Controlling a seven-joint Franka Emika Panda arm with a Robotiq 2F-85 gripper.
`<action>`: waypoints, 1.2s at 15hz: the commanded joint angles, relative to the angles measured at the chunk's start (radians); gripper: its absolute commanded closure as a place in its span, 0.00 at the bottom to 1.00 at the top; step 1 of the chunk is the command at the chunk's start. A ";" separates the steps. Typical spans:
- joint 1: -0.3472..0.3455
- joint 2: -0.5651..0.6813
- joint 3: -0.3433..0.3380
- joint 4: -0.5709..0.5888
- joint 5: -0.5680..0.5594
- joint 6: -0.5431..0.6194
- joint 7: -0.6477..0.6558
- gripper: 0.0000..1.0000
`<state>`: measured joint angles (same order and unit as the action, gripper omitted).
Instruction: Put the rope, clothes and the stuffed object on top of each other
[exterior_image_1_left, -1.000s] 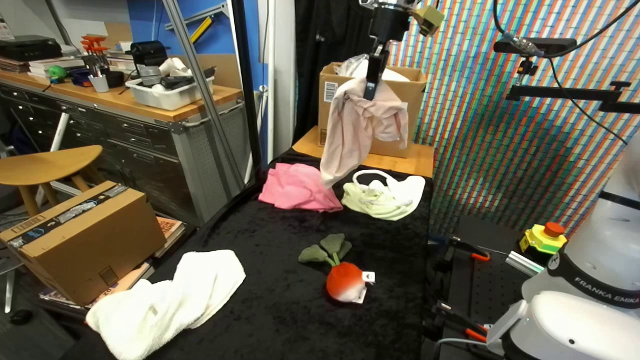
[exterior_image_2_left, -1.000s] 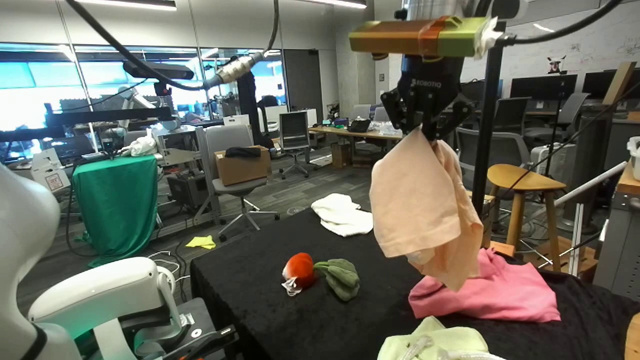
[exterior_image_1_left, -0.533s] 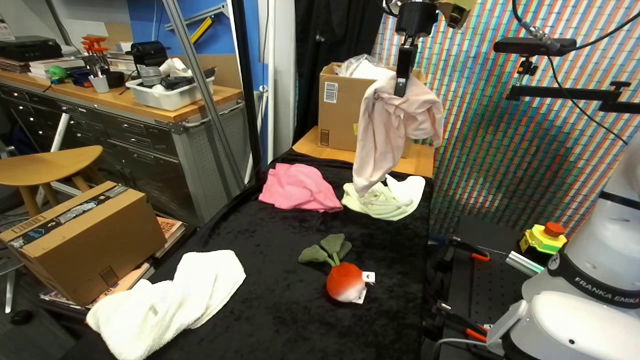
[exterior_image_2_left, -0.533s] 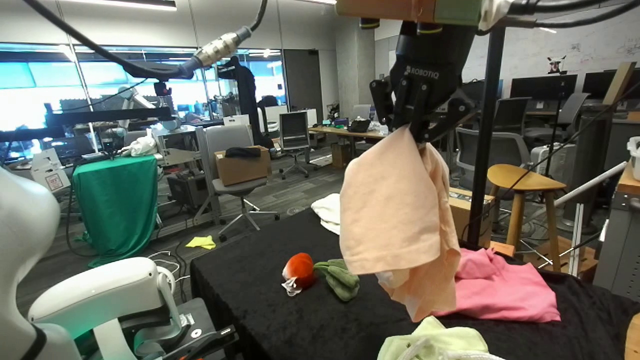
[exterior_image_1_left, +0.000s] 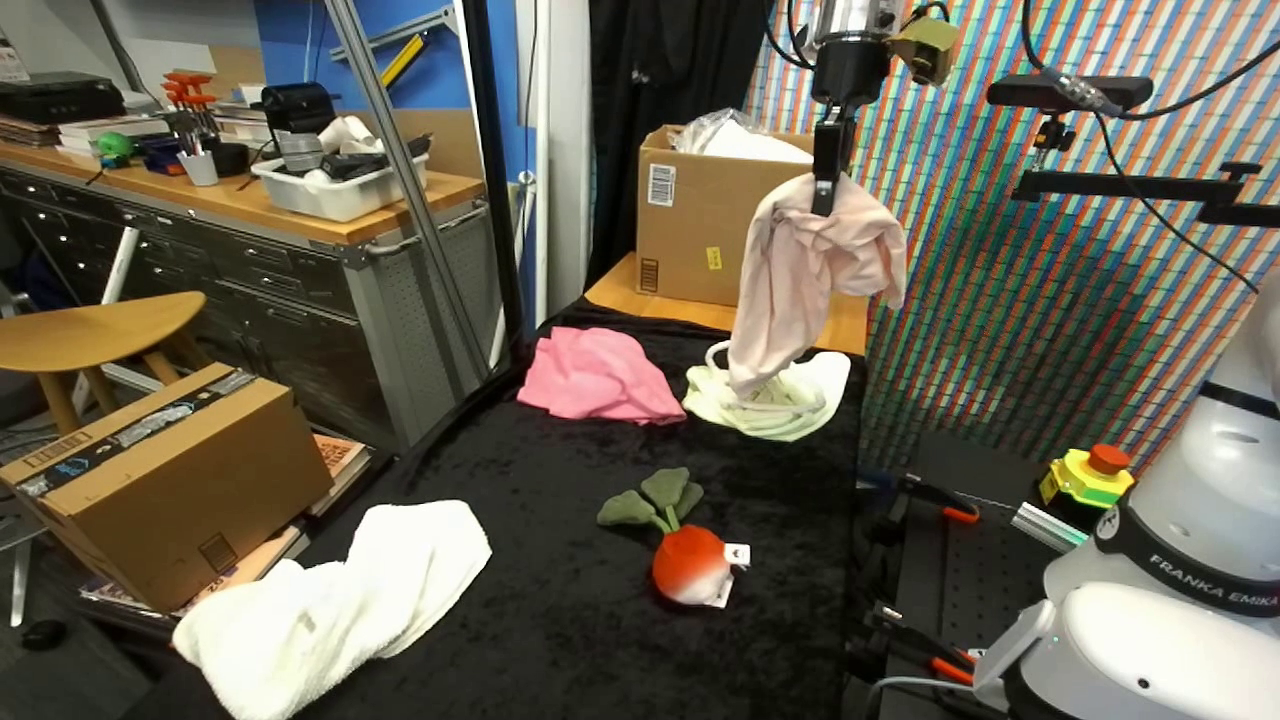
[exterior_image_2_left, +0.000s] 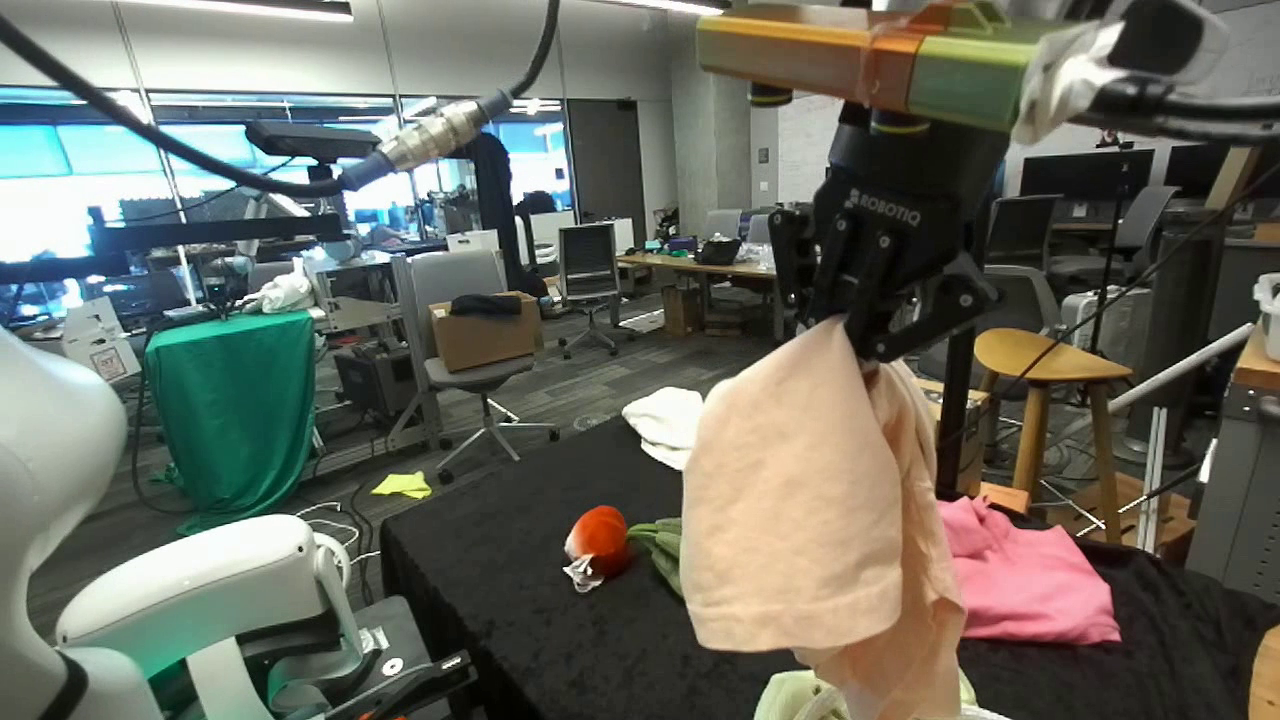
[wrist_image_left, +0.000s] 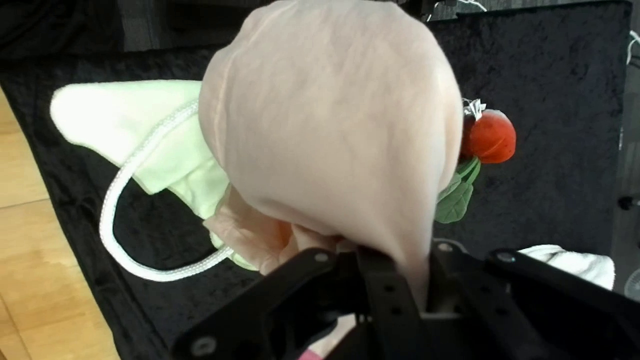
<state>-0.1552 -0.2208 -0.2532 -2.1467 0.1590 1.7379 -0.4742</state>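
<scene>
Pale pink cloth (exterior_image_1_left: 785, 275) hangs from the end effector (exterior_image_1_left: 823, 206), which pinches it near the top, above a crumpled pale green cloth (exterior_image_1_left: 722, 400); whether they touch, I cannot tell. A looped white braided rope (wrist_image_left: 106, 225) lies on that green cloth and the black velvety desk (exterior_image_1_left: 545, 640). Nearby lies a bright pink cloth (exterior_image_1_left: 598, 378); a green-leaved, red-and-white stuffed radish (exterior_image_1_left: 688, 563) and fuzzy white cloth (exterior_image_1_left: 345, 600) lie farther off.

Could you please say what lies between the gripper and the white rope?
The pale pink cloth, which the gripper holds, hangs there, as an exterior view shows; whether it touches the white rope is unclear.
</scene>
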 joint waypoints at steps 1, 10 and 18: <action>-0.012 0.047 -0.006 0.015 -0.007 0.020 0.024 0.97; -0.013 0.109 0.020 0.025 -0.026 0.057 0.064 0.16; 0.068 0.138 0.130 0.049 -0.064 0.063 0.053 0.00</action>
<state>-0.1284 -0.1021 -0.1682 -2.1294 0.1255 1.7958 -0.4250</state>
